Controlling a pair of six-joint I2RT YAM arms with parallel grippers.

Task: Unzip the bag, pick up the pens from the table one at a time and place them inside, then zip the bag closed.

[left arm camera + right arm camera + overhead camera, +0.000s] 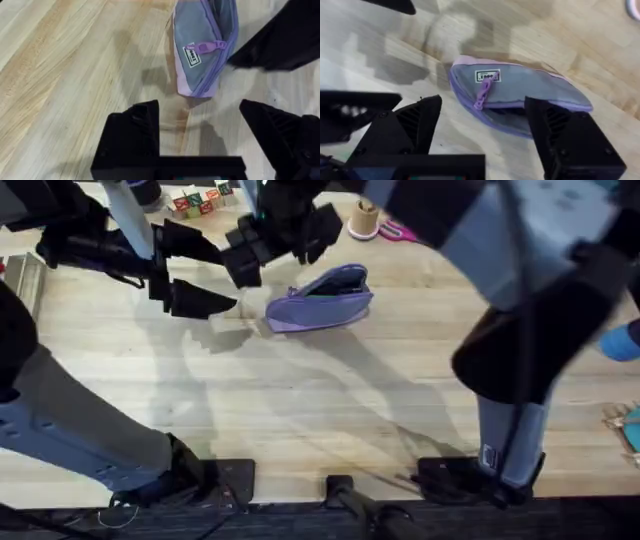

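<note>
The bag lies just beyond both grippers, left and right, each spread wide; seemingly untouched.

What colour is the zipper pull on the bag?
The zipper pull on the bag is bright purple-pink, clearest in the left wrist view.

Both arms are built of matte black joints with pale grey-blue link tubes between them. The left gripper has chunky, angular black fingers that taper to wedge-shaped tips. The right gripper wears the same faceted black fingers. Each arm stands on a black base plate at the table's near edge, with dark cables trailing from the bases.
</note>
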